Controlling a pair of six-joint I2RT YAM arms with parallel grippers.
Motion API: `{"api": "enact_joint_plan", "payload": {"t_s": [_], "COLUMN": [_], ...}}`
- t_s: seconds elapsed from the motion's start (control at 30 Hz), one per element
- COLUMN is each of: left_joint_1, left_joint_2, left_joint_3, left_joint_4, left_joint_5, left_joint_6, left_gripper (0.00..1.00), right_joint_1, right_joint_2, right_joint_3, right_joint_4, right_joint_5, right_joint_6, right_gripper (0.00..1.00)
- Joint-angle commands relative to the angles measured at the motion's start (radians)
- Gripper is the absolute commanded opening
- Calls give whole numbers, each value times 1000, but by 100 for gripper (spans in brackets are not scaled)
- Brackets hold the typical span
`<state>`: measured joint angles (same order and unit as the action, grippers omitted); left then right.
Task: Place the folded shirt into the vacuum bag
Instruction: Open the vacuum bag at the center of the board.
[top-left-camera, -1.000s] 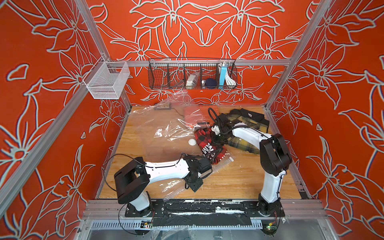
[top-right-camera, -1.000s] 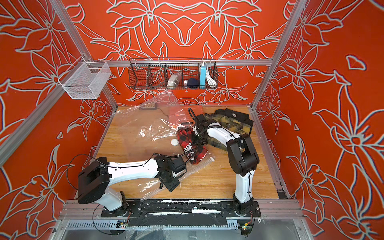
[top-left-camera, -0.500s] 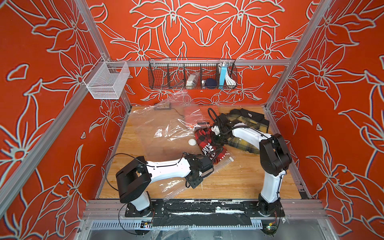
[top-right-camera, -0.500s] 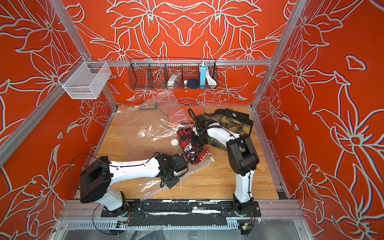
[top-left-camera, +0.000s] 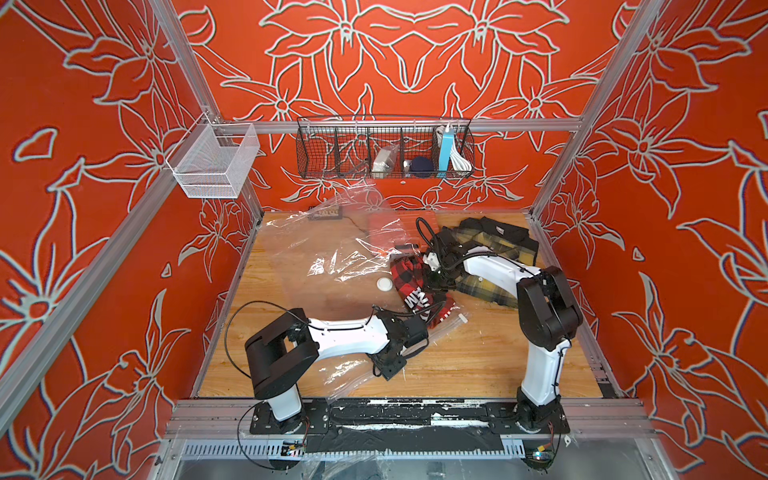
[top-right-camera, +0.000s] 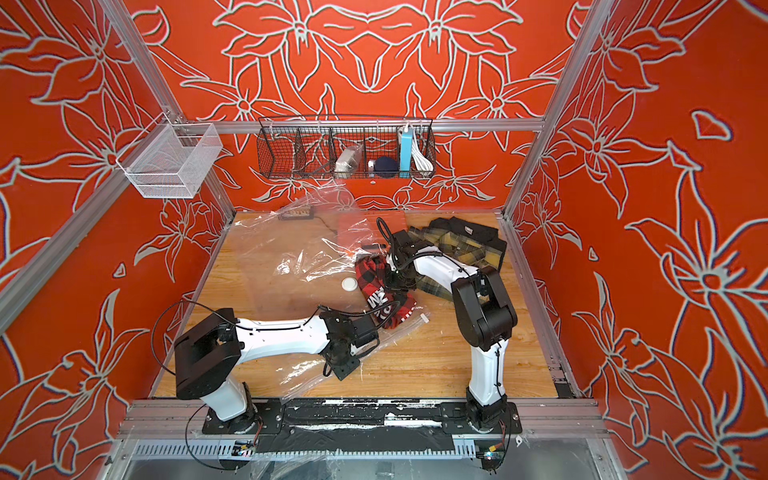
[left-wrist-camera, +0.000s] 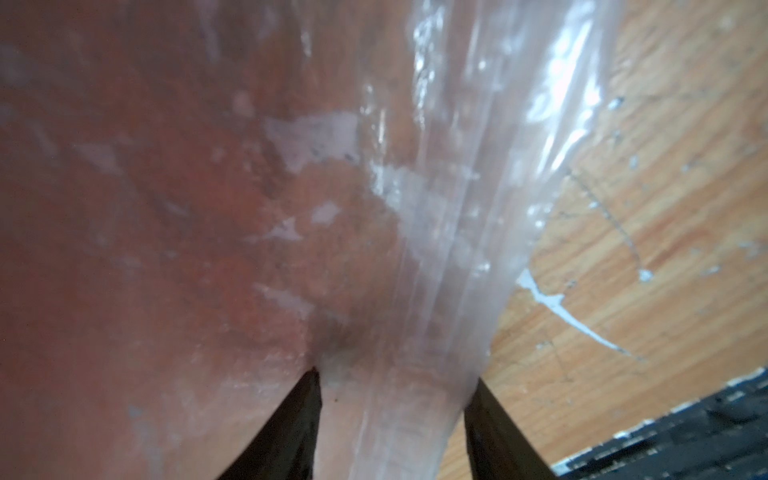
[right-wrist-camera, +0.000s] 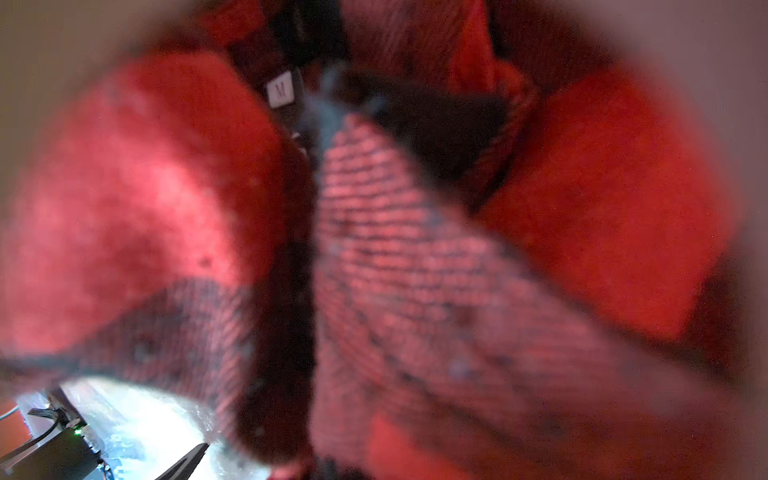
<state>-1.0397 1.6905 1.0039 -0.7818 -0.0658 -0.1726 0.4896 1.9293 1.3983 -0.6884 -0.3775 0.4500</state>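
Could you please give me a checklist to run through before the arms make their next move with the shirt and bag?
1. Plastic of the vacuum bag between the jaws of the left gripper: ok.
2. Left grip closed: not ok, the jaws stand apart.
3. Hold of the right gripper on the red plaid shirt: cannot tell, cloth fills its wrist view.
4. Shirt inside the bag: cannot tell; it lies by the white slider.
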Motion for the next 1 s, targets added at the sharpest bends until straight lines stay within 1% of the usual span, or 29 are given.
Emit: {"api": "enact_joint_plan", "payload": {"t_s": [0.0, 0.07, 0.1, 0.3, 0.43, 0.67, 0.87, 0.93, 0.97], "left_joint_1": [9, 21, 29, 55, 55, 56, 59, 61, 63], "left_joint_2": [-42, -61, -64, -50, -37, -10, 5, -5, -14], "left_joint_3": [9, -1, -5, -2, 1, -4, -3, -4, -5], "left_joint_4": [-24, -19, -14, -14, -16, -10, -4, -2, -1], "left_joint_5": [6, 32, 34, 28, 31, -16, -42, -42, -43], "left_joint_6": [15, 15, 14, 17, 17, -5, -7, -2, 6], "left_gripper": [56, 55, 54, 39, 43, 39, 26, 21, 16], "right_joint_1": [-5, -5, -6, -5, -6, -6, -6, -7, -7], "right_joint_2": [31, 36, 37, 43, 45, 54, 37, 2, -30], "right_joint_3": [-33, -35, -34, -25, -14, -4, 14, 27, 30], "right_joint_4": [-8, -6, -5, -10, -15, -21, -29, -36, -32], "right_joint_5": [42, 45, 46, 46, 48, 60, 37, 3, -29], "right_joint_6": [-17, -17, -17, -19, -22, -29, -31, -35, -34], "right_gripper": [0, 0, 0, 0, 0, 0, 0, 0, 0]}}
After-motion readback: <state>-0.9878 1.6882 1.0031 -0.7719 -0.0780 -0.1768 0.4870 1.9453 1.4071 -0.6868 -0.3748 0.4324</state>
